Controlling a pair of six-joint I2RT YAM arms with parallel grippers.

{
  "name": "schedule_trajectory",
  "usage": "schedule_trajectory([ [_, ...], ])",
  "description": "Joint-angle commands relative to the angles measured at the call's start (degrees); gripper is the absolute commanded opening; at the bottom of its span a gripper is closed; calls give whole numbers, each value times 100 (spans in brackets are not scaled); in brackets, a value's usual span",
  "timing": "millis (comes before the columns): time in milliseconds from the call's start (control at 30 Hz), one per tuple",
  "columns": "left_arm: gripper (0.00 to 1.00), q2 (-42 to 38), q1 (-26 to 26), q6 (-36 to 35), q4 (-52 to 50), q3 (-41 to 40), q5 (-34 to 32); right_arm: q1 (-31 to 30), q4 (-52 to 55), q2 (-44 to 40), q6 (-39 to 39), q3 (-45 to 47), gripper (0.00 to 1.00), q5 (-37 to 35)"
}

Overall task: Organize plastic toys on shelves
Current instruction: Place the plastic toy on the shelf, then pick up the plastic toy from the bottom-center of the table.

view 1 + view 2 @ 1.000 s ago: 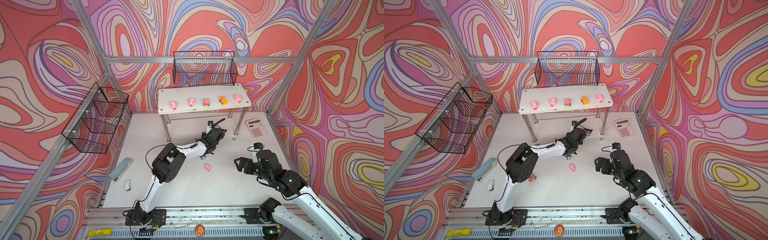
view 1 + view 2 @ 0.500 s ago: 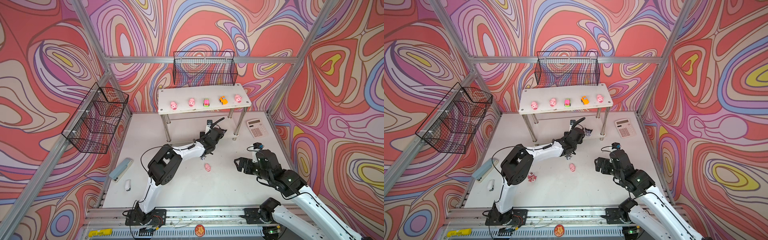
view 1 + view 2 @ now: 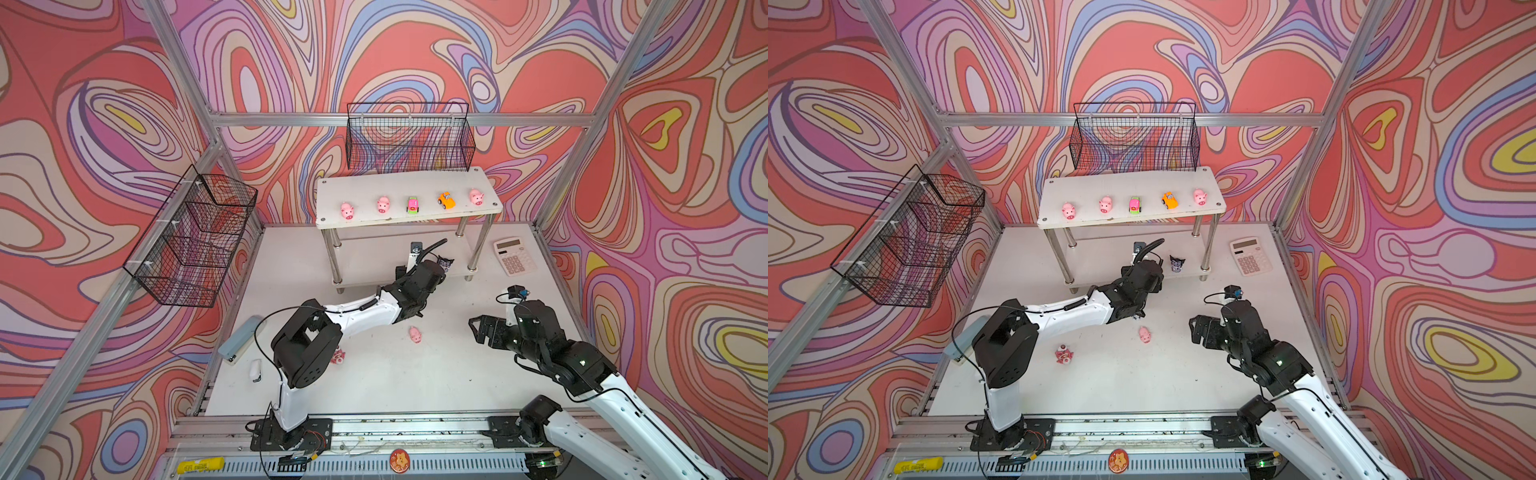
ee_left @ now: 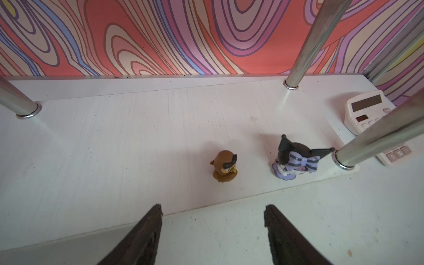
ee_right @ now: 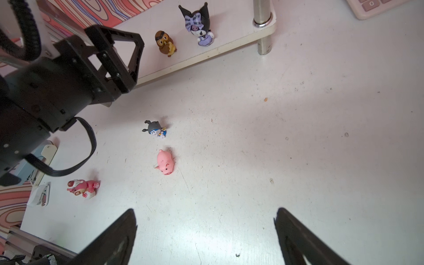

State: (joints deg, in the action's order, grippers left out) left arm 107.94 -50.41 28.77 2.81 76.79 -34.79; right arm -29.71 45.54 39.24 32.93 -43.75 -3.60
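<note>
The pink pig [image 3: 414,334] lying just below mid-frame looks light, hard and slick — best pinched across its flanks by the right gripper [image 3: 474,329], spread wide, empty.

Left arm [image 3: 357,311]: I am stretching it out low, from my near-left base toward the far middle of the scene.
Left gripper [image 4: 213,207]: I am holding its jaws apart, gripping nothing and pointing it toward the far side.
Right arm [image 3: 582,365]: I am bending it over the near right, with the wrist pointing left.
Right gripper [image 5: 205,210]: I am holding its jaws spread wide and empty, touching nothing.
</note>
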Motion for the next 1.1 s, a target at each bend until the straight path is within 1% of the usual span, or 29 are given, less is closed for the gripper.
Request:
schedule_trajectory([
  [0,74,-471,-110,132,-98,-302,-232,-26,70,-99,-88,-195,98,33],
  [167,74,-1237,-399,277,-394,-918,-548,-23,60,-101,-154,-255,98,97],
  [267,74,-1832,-614,502,-836,-1295,-823,-21,70,-136,-229,-372,98,79],
  [367,74,-2514,-867,958,-1543,-1635,-1117,-26,94,-129,-247,-509,98,55],
  [500,74,-3453,-1264,1978,-3130,-2046,-1805,-26,57,18,-248,-611,98,249],
  [633,74,-4254,-1682,3300,-4520,-2502,-2120,-27,-30,240,-170,-571,98,449],
  [700,74,-4503,-1891,3992,-5216,-2653,-2256,-26,-160,297,-95,-547,98,627],
  [767,74,-4624,-1987,4622,-5843,-2741,-2253,-28,-261,344,-54,-584,98,836],
  [933,73,-4644,-2145,5597,-6740,-2809,-2225,-30,-228,452,-76,-754,98,980],
  [1000,74,-4654,-2152,5878,-6910,-2881,-2185,-26,-229,500,-73,-796,98,1044],
  [1067,74,-4709,-2151,5981,-6819,-3045,-2096,-26,-273,570,-75,-828,98,1160],
])
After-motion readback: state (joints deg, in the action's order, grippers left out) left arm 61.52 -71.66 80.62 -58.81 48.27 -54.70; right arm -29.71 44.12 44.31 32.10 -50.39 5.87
